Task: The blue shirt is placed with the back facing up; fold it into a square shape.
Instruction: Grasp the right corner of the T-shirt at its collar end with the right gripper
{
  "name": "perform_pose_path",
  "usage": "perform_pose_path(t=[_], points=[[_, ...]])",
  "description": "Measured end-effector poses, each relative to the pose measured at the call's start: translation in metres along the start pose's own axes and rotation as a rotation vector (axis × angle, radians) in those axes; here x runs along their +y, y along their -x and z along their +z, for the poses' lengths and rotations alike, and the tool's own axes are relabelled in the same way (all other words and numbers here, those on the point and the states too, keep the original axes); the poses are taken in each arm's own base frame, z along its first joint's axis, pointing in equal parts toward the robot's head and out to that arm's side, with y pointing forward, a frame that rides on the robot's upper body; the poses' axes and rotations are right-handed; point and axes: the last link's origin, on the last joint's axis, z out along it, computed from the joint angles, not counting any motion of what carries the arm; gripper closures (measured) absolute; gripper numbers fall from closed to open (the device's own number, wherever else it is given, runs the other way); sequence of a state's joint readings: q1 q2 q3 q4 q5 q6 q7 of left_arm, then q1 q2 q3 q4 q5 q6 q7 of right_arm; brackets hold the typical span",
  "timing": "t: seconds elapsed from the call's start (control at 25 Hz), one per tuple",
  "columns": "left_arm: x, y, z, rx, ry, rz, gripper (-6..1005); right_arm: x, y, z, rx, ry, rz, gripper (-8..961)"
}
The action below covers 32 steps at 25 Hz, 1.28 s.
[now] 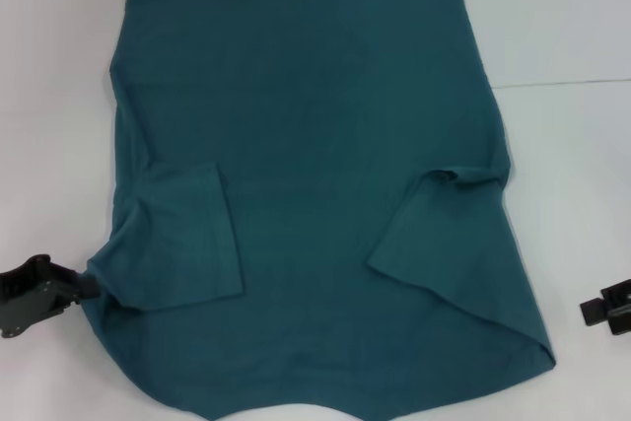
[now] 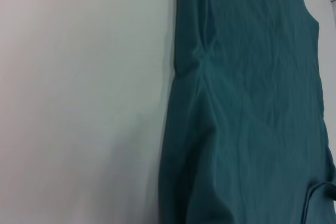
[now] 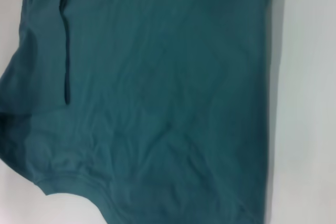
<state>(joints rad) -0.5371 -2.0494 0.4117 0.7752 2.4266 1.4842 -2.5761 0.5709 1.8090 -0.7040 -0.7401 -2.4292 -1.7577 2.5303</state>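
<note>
A bare test bench, likely a lab: a plain white tabletop (image 1: pixel 572 27) with a seam line right of the shirt (image 1: pixel 315 194), nothing homely around it.

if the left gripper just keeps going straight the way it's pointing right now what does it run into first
Most likely the blue shirt. In the head view the left gripper sits low on the robot's left, aimed inward at the shirt's edge by the folded-in sleeve, apparently already touching it. Its height above the table is unclear, so it might ride over the cloth.
</note>
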Motion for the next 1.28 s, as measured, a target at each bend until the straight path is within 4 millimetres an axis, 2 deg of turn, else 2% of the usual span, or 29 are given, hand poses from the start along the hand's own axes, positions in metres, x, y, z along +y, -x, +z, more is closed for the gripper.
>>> perform_pose_path(t=[0.48,0.64,1.28], points=[[0.0,-0.001,0.001,0.007,0.0,0.0,996,0.014,0.011,0.047,0.073,-0.107,-0.066,343],[0.0,-0.001,0.002,0.008,-0.001,0.0,995,0.021,0.013,0.056,0.093,-0.114,-0.088,343],[0.001,-0.001,0.002,0.008,0.0,-0.004,995,0.027,0.015,0.066,0.124,-0.139,-0.115,343]])
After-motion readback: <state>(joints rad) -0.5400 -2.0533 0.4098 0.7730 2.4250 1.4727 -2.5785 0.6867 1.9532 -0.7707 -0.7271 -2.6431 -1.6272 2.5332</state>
